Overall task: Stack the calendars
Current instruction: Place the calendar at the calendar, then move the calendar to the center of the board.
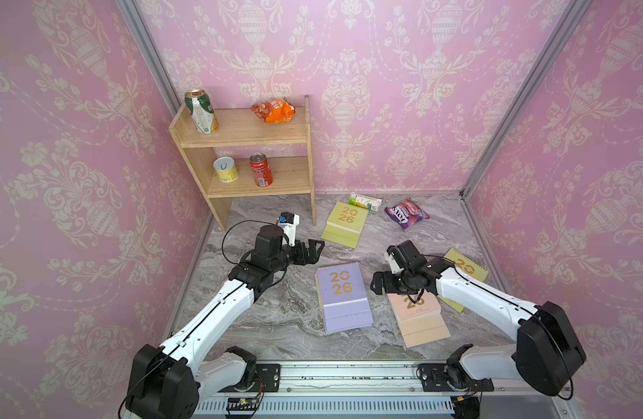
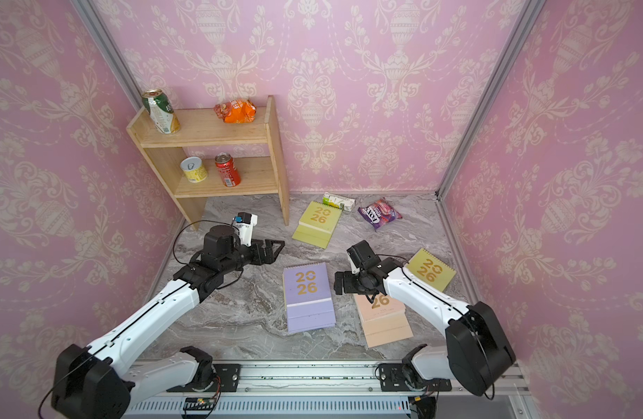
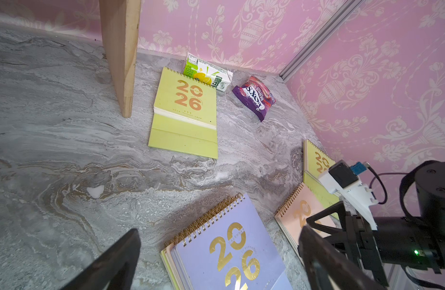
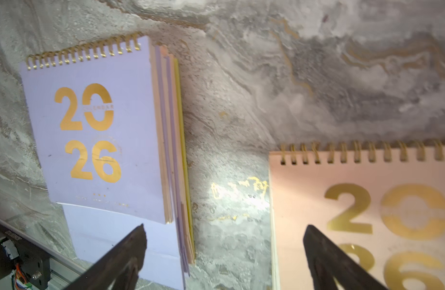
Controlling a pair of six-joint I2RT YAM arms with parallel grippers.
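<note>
Each calendar is probably light and fairly stiff across its card cover. It is hinged at the spiral, though, so the folded stand flap below the pages may swing loose if it is lifted by one layer only. They lie flush on the smooth marble tabletop [image 1: 276, 319] and will likely slide before a finger gets under them. A pinch across the whole thickness at a long side edge, or at the thicker page block near the wire binding, looks like the safest hold. All have pastel covers with a gold "2026" and gold spiral wire along the top. The lilac-topped stack [image 4: 96, 130] sits mid-table, and edges of peach, lilac and yellow-green calendars fan out slightly beneath the top cover. A peach-pink calendar [image 4: 367, 213] lies just beside it, apart from it, with bare marble between them. One yellow-green calendar [image 1: 465, 268] lies near the right wall, partly hidden under the right arm. Another yellow-green calendar [image 1: 345, 223] lies at the back beside the wooden shelf [image 1: 309, 163], its spiral end against a green-white carton [image 1: 365, 201], with a purple snack packet [image 1: 406, 213] near it. The right gripper [image 4: 225, 231] hangs low over the gap between stack and peach-pink calendar, jaws spread wide with nothing between them. The left gripper [image 3: 220, 229] hovers left of the stack, jaws likewise wide and empty.
</note>
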